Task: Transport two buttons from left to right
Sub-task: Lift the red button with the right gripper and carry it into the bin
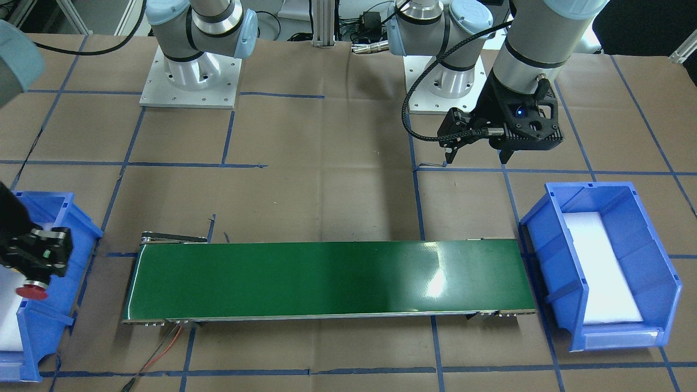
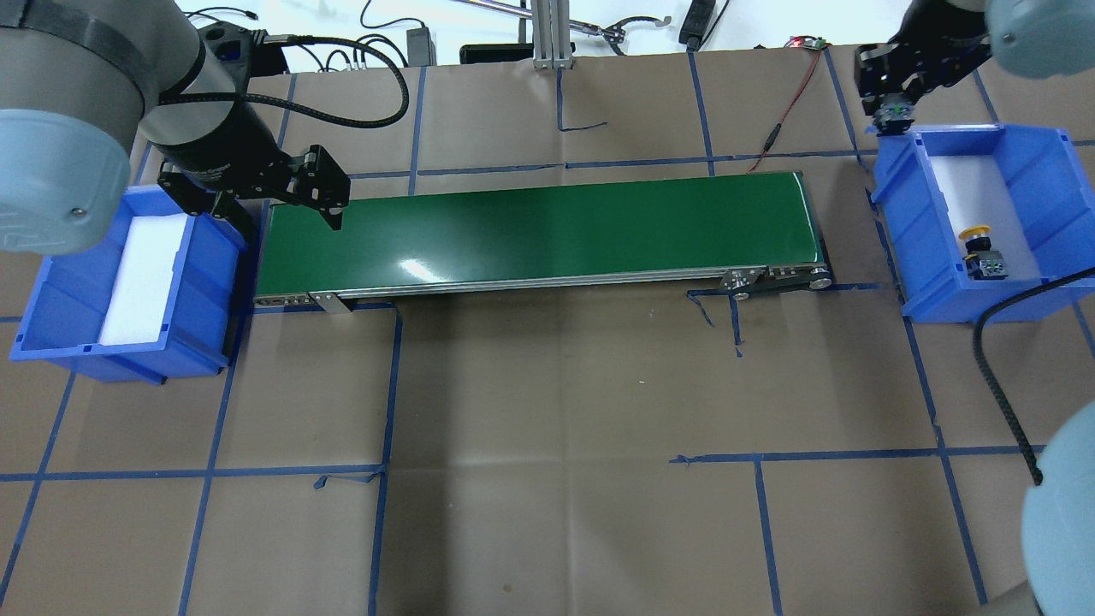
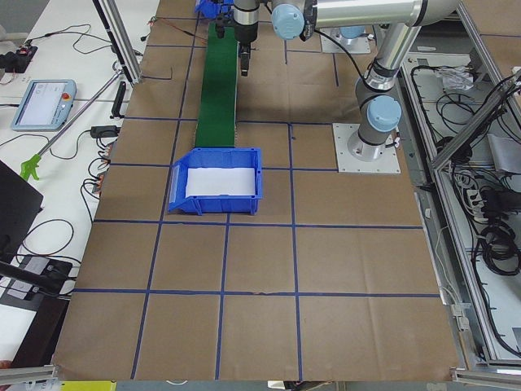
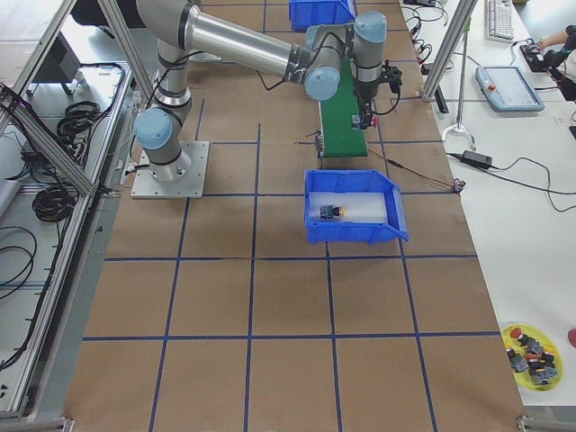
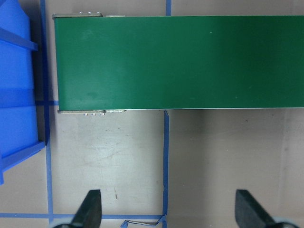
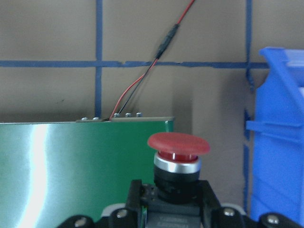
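Meanwhile the right gripper [image 1: 34, 275] clamped the red button [image 6: 179, 145], cap sideways, above the belt-side rim of the right blue bin [image 2: 949, 304]. The yellow button [image 2: 982, 248] lay inside on the white liner. The left gripper [image 5: 169, 202] hung spread wide, empty, beside the green belt's [image 5: 180, 61] left end.

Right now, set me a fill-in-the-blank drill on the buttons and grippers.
1. The right gripper holds the red button; the left gripper holds ____.
2. The yellow button lies in the robot's ____ blue bin.
3. The left gripper's jaws stand ____.
Missing words: nothing; right; open.
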You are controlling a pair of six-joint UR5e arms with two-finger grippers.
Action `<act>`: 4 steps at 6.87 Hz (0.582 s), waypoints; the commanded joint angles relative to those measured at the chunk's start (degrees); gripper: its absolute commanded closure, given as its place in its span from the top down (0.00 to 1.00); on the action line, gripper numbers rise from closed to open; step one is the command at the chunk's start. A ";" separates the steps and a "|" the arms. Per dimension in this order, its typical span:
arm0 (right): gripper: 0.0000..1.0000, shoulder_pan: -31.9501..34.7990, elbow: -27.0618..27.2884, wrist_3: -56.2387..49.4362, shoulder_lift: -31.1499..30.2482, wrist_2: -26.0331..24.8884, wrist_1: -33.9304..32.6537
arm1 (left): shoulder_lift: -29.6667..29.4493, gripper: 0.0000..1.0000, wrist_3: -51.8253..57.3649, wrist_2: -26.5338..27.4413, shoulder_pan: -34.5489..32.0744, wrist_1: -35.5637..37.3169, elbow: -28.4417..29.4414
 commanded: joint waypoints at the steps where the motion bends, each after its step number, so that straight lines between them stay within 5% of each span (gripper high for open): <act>1: 0.07 -8.73 -4.78 -13.46 3.35 0.39 3.36 | -0.07 1.00 0.00 0.00 -0.03 0.00 0.06; 4: 0.07 -12.64 -4.18 -18.08 8.54 2.59 2.65 | -0.07 1.00 -0.09 0.00 -0.03 0.00 0.14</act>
